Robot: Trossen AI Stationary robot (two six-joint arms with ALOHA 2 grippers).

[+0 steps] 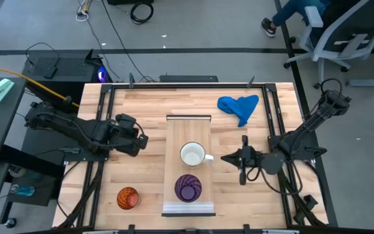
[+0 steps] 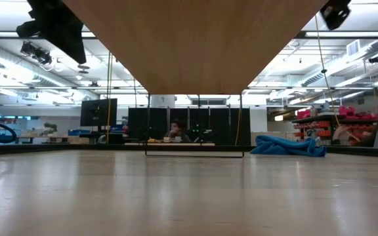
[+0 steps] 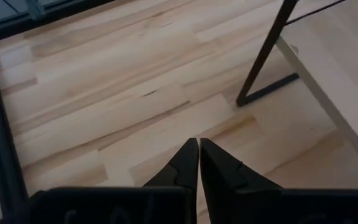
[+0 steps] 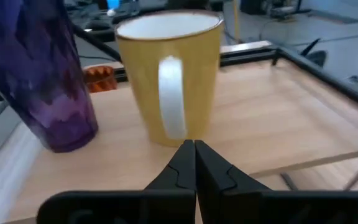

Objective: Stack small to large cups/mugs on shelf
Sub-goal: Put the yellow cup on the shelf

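2 vessels stand on the shelf (image 1: pixel 188 130) right now: the mug (image 1: pixel 192 155) mid-plank, white inside (its outer wall reads yellowish in the right wrist view), handle turned toward the right arm, and the purple ribbed cup (image 1: pixel 188 187) just beside it toward the plank's pale-edged end. Both look empty from above. And 1 is off the plank: the orange ribbed cup (image 1: pixel 127 197) sits on the tabletop (image 1: pixel 141 175), well apart to the left, also nothing inside that I can see. The right gripper (image 1: pixel 226 158) hangs just beside the mug's handle, fingertips pressed together, holding nothing. The left gripper (image 1: pixel 143 141) hovers over bare tabletop left of the shelf, its fingers (image 3: pixel 185 163) closed to a sliver, nothing between them. A blue cloth (image 1: pixel 239 106) lies crumpled on the far right of the tabletop.
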